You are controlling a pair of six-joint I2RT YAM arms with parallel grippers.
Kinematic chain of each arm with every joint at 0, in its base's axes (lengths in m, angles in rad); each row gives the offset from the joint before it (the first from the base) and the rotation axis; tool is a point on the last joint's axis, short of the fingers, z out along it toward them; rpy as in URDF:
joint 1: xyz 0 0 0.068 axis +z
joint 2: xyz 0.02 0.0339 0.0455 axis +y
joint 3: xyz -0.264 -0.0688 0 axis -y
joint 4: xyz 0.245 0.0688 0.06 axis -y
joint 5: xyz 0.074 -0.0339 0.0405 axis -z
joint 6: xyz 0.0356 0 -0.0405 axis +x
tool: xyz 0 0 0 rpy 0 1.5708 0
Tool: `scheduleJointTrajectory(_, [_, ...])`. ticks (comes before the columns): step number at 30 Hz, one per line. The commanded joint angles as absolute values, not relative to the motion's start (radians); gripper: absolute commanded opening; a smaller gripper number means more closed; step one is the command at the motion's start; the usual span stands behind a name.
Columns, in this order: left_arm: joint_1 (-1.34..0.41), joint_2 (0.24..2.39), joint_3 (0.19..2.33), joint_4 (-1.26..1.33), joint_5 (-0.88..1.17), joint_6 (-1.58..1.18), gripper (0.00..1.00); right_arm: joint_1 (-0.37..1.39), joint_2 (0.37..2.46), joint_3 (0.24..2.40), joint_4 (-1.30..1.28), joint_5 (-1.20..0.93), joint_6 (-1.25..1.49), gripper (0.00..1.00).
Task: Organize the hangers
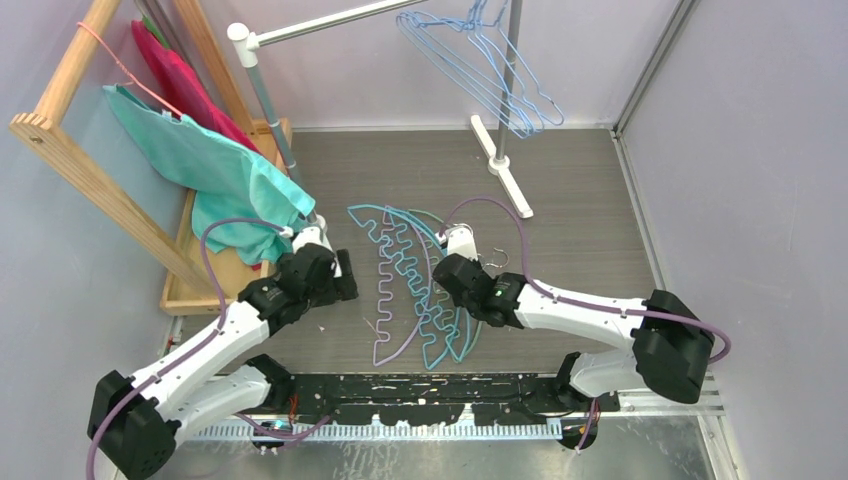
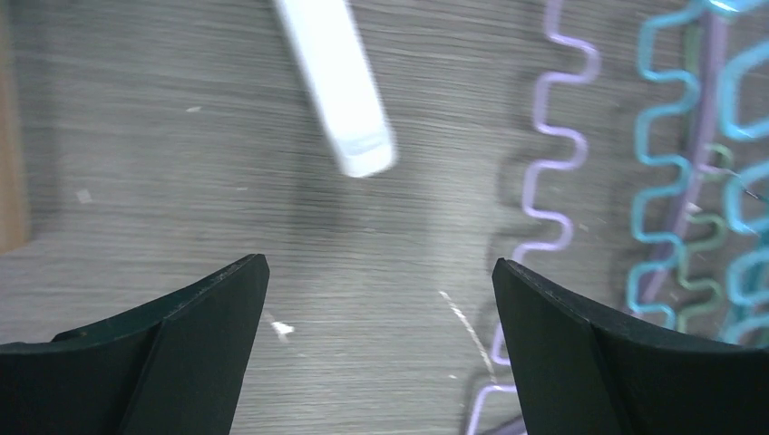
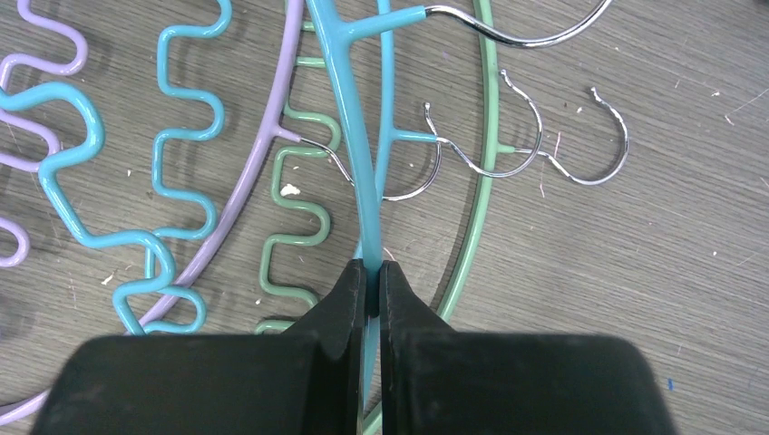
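Several hangers (image 1: 410, 290) in teal, lavender and green lie piled on the floor between the arms. Light blue hangers (image 1: 500, 70) hang on the rail at the back. My right gripper (image 3: 372, 270) is shut on the arched arm of a teal hanger (image 3: 349, 109), just below its hook; it sits at the pile's right side in the top view (image 1: 450, 272). A green hanger (image 3: 481, 181) and a lavender hanger (image 3: 263, 172) lie under it. My left gripper (image 2: 381, 272) is open and empty over bare floor, left of a lavender hanger (image 2: 544, 163), at the pile's left side in the top view (image 1: 340, 275).
A grey rail (image 1: 330, 22) on a white-footed stand (image 1: 505, 170) crosses the back. A wooden rack (image 1: 100, 190) at the left holds teal cloth (image 1: 220, 170), red cloth (image 1: 180, 80) and a pink wire hanger (image 1: 120, 65). A white stand foot (image 2: 340, 91) lies ahead of my left gripper.
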State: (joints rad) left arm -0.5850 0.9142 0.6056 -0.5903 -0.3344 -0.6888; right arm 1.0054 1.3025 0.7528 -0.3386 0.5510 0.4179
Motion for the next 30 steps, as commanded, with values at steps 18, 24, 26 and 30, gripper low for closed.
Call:
scheduleJointTrajectory(18, [-0.688,0.964,0.621,-0.315,-0.267,-0.764,0.98,1.059,1.273,0.835,-0.195,0.533,0.414,0.01])
scheduleJointTrajectory(24, [-0.687,1.016,0.629,-0.3,-0.274,-0.771,0.98,1.112,1.231,0.862,-0.176,0.459,0.374,0.01])
scheduleJointTrajectory(26, [-0.689,1.03,0.63,-0.297,-0.281,-0.769,0.98,1.118,1.2,0.86,-0.167,0.411,0.367,0.01])
scheduleJointTrajectory(30, [-0.688,1.052,0.63,-0.291,-0.288,-0.764,0.98,1.12,1.118,0.841,-0.151,0.322,0.362,0.01])
